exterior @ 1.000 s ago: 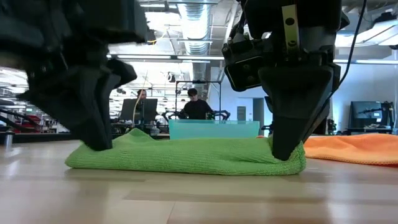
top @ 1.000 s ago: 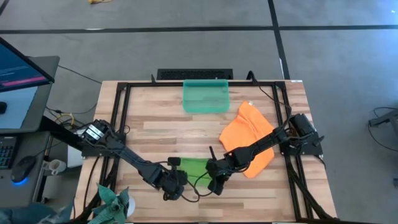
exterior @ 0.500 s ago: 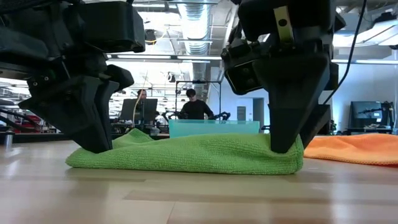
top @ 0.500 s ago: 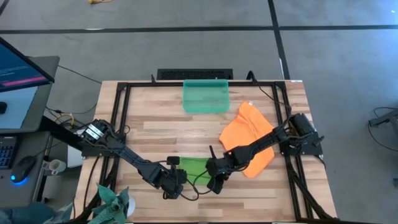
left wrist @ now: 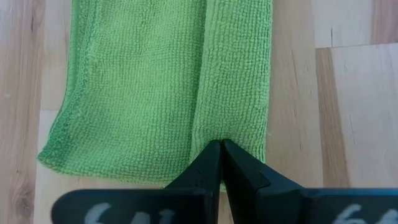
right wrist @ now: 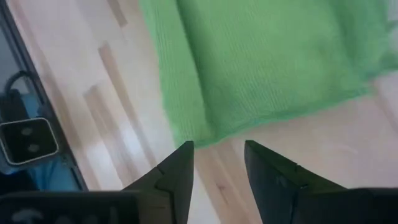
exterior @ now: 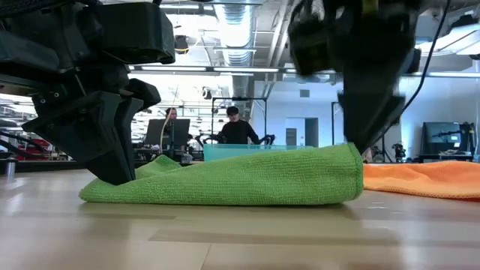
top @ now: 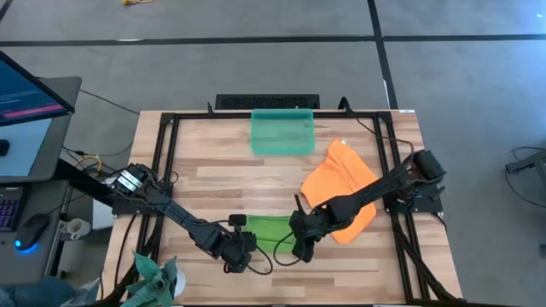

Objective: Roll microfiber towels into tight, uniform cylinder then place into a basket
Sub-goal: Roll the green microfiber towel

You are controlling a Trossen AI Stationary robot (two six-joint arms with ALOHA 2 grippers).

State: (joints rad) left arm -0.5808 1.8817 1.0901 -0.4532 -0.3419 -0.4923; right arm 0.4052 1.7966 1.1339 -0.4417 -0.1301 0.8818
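The lime green towel (top: 264, 228) lies near the table's front edge, its near edge folded over into a thick strip (left wrist: 235, 87). My left gripper (left wrist: 221, 144) is shut at the towel's left end (exterior: 112, 184). My right gripper (right wrist: 217, 149) hangs open just above the towel's right end (exterior: 349, 169), touching nothing. The orange towel (top: 341, 192) lies crumpled flat to the right, partly under my right arm. The teal basket (top: 282, 130) stands at the far edge, middle. My left gripper has its shut fingertips on the left end of the green towel's folded-over strip (left wrist: 217, 134), where the strip meets the flat layer. The fingers slant down from the near left and lie along the strip. The towel rests on the table. What sits between the tips is hidden.
A dark teal spiky plant-like thing (top: 155, 277) sits at the near left corner. Black frame rails (top: 162, 170) run along the table's sides. Bare wood (top: 230, 170) lies between the green towel and the basket. People sit in the room beyond the far edge (exterior: 236, 127).
My right gripper has opened, let go of the green towel's right end and risen clear of it. That end of the towel has sprung up and now stands taller and rounder. The left end has stayed pinned in place.
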